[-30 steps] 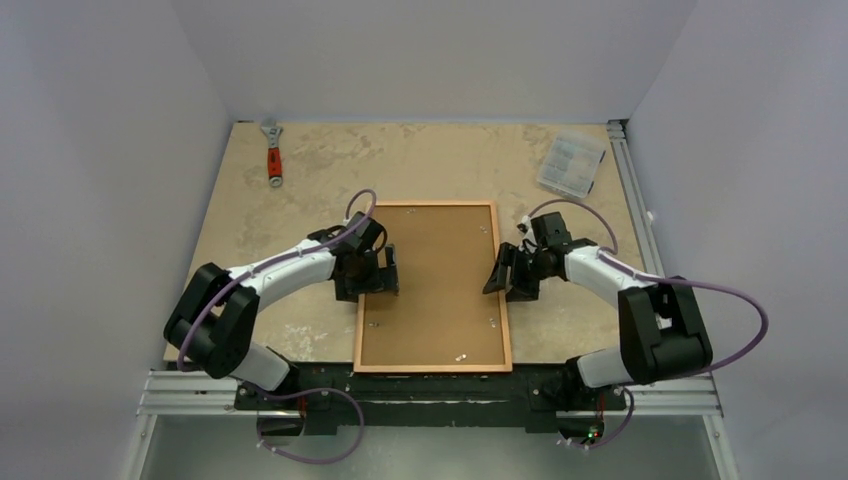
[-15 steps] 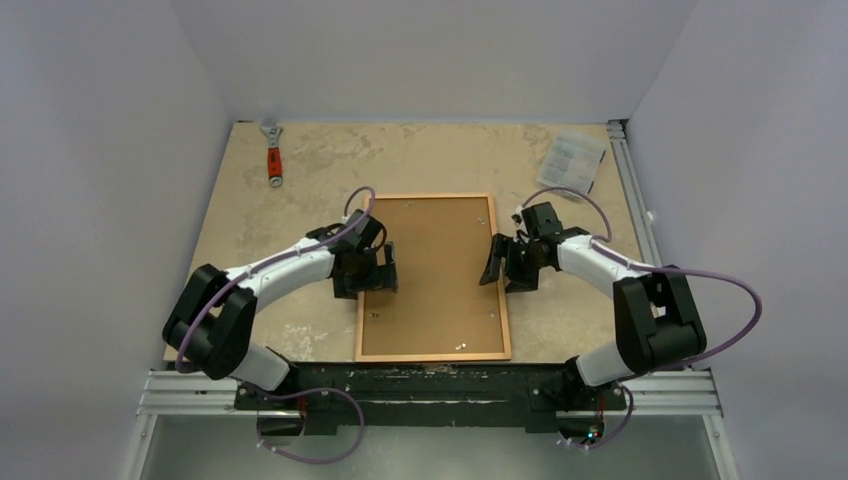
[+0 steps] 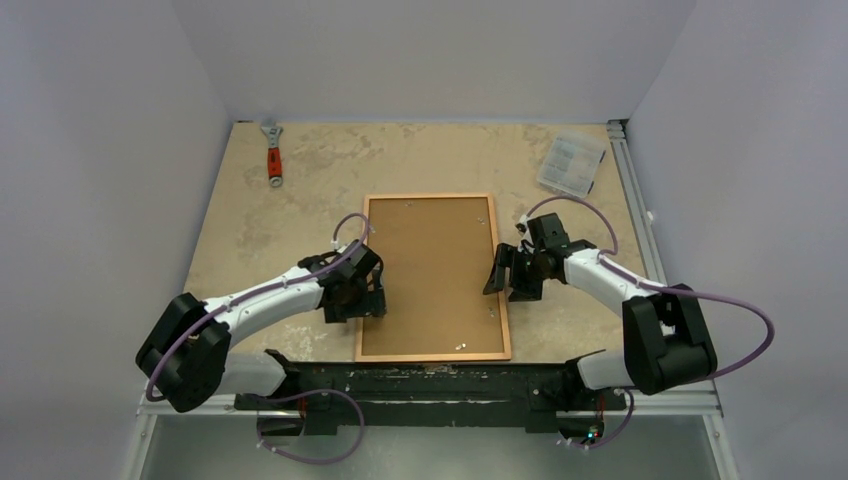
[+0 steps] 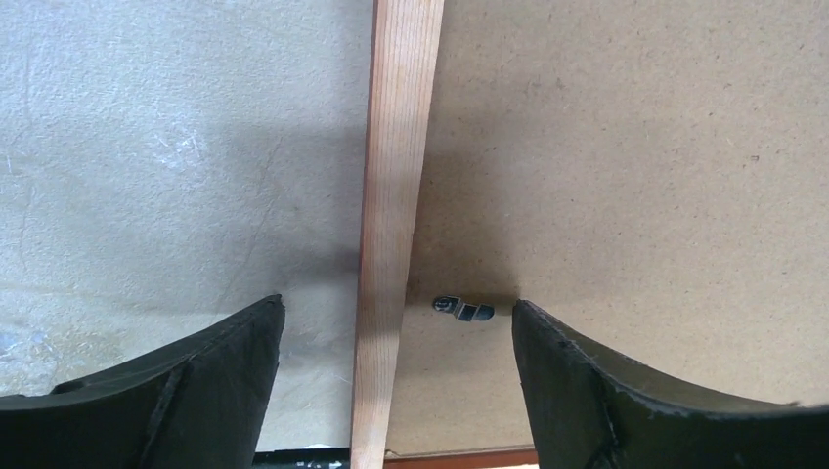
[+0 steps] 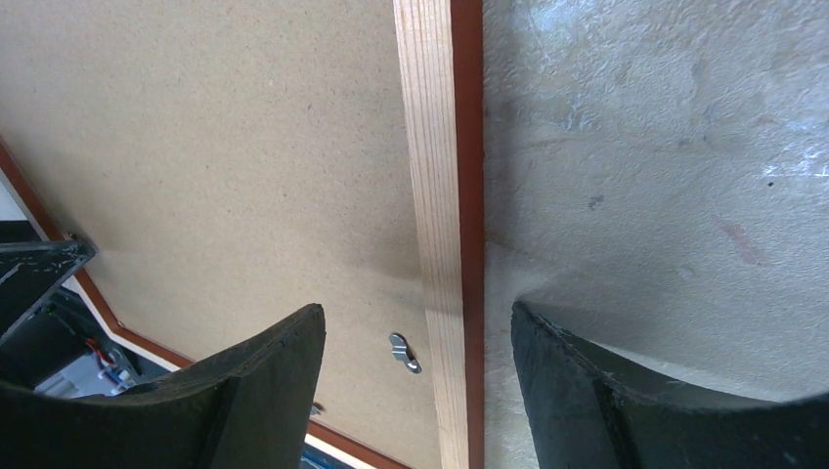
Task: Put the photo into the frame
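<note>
Top external view: frame flat on table, back up, long sides running away from the arm bases, near end close to the table's near edge. Photo seated inside it, brown back showing, filling the opening with no gap to be made out. Left gripper astride the left rail toward the near end, right gripper astride the right rail about midway. Both released, fingers spread with bare space either side of the wood, holding nothing. Left wrist view: small dark clip on the brown back just inside the rail, between the fingers. Right wrist view: metal tab likewise just inside the right rail. Judged to be past insertion and into the securing or squaring step. Next move probably calls for fine work: lowering one fingertip onto a tab and swinging it over the photo's edge, or else pinching a rail, without shoving the frame. Cannot tell whether either fastener already covers the photo. Room: open table left and right of the frame, more beyond its far end. Wrench and clear box well apart at the far corners. Little margin at the near edge, so pushes better aimed away from the bases.
</note>
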`<control>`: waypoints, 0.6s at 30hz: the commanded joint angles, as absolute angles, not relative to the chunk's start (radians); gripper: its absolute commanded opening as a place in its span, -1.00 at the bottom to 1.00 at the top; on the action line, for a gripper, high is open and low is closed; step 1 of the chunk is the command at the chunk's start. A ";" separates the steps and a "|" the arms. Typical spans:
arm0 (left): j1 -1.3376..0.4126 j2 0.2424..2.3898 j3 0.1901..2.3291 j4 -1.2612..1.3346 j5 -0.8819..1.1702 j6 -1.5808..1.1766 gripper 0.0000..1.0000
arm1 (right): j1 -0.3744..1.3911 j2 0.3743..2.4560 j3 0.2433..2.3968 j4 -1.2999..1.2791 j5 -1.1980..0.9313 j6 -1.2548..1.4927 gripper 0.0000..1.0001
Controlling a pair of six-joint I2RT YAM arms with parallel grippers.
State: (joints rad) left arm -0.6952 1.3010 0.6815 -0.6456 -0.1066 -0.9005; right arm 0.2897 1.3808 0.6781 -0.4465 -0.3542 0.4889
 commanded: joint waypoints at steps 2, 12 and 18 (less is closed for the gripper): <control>-0.700 1.292 0.685 -0.649 -0.148 -0.911 0.63 | 0.294 1.405 0.641 -0.456 -0.336 0.472 0.38; -0.720 1.339 0.702 -0.660 -0.160 -0.889 -0.35 | 0.295 1.419 0.635 -0.445 -0.331 0.469 0.37; -0.724 1.314 0.683 -0.666 -0.156 -0.896 -0.82 | 0.294 1.430 0.636 -0.440 -0.335 0.468 0.36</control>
